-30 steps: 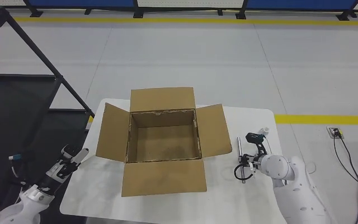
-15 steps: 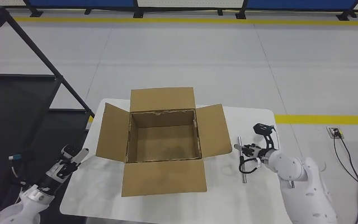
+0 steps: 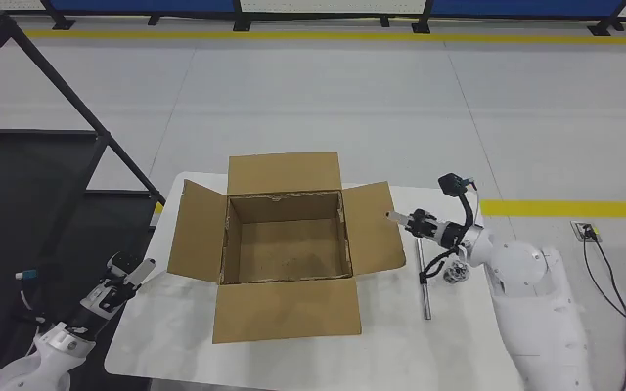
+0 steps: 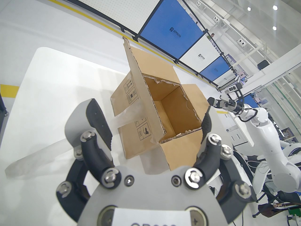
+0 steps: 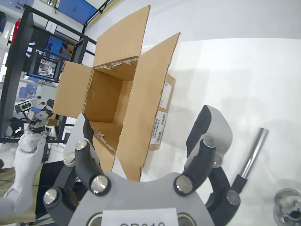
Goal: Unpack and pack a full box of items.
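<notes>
One cardboard box point(image 3: 287, 308) stands central on the white table point(image 3: 430, 342), all four flaps spread, with the right gripper point(image 5: 144, 116) open above its right flap, a metal rod point(image 3: 424, 291) and round metal part point(image 3: 452, 272) lying beside that flap, and the left gripper point(image 4: 150, 110) open near the table's left corner.

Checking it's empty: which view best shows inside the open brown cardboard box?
Top view: it looks straight down onto the floor of the brown cardboard box. Both wrist views look in slantwise, with walls and flaps hiding part of the floor.
</notes>
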Controlling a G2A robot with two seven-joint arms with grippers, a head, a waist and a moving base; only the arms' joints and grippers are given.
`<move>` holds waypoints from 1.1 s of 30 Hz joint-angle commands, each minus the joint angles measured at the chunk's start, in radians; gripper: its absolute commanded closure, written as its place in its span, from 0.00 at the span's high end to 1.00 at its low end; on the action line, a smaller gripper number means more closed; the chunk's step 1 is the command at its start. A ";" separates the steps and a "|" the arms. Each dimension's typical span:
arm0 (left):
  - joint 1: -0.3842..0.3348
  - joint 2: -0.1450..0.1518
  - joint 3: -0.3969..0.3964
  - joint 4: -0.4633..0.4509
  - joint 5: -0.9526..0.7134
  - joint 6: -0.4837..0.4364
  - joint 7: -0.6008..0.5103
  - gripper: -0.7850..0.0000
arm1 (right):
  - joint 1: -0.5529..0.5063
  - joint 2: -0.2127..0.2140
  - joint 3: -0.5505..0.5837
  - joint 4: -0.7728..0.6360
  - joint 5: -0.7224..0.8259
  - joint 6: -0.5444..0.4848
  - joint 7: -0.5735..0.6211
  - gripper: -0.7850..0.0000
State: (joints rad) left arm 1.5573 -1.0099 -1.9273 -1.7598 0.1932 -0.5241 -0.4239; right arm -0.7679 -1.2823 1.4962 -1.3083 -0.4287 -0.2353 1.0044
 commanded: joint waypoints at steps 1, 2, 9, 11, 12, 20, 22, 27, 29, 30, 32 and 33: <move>0.000 0.000 0.000 0.000 0.000 0.000 0.000 1.00 | 0.054 -0.002 -0.035 0.066 0.006 -0.001 0.038 1.00; 0.000 0.000 0.000 0.000 0.000 0.000 0.000 1.00 | 0.067 -0.002 -0.045 0.081 0.003 -0.002 0.047 1.00; 0.000 0.000 0.000 0.000 0.000 0.000 0.000 1.00 | 0.125 0.003 -0.110 0.158 0.056 -0.036 0.190 1.00; 0.000 0.000 0.000 0.000 0.000 0.000 0.000 1.00 | 0.121 0.006 -0.114 0.156 0.072 -0.042 0.207 1.00; 0.000 0.000 0.000 0.000 0.000 0.000 0.000 1.00 | 0.118 0.007 -0.117 0.153 0.084 -0.045 0.217 1.00; 0.000 0.000 0.000 0.000 0.000 0.000 0.000 1.00 | 0.077 0.020 -0.146 0.092 0.118 -0.036 0.285 1.00; 0.000 0.000 0.000 0.000 0.000 0.000 0.000 1.00 | 0.061 0.024 -0.148 0.066 0.127 -0.034 0.295 1.00; 0.000 0.000 0.000 0.000 0.000 0.000 0.000 1.00 | 0.020 0.034 -0.160 -0.002 0.133 -0.019 0.312 1.00; 0.000 0.000 0.000 0.000 0.000 0.000 0.000 1.00 | 0.007 0.036 -0.165 -0.023 0.133 -0.014 0.317 1.00; 0.000 0.000 0.000 0.000 0.000 0.000 0.000 1.00 | -0.002 0.039 -0.170 -0.038 0.133 -0.011 0.320 1.00; 0.000 0.000 0.000 0.000 0.000 0.000 0.000 1.00 | -0.014 0.041 -0.177 -0.058 0.132 -0.008 0.323 1.00; 0.000 0.000 0.000 0.000 0.000 0.000 0.000 1.00 | -0.024 0.043 -0.182 -0.075 0.130 -0.005 0.321 1.00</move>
State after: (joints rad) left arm 1.5573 -1.0099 -1.9273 -1.7598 0.1932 -0.5241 -0.4239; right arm -0.7848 -1.2405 1.3179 -1.3704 -0.2972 -0.2423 1.3269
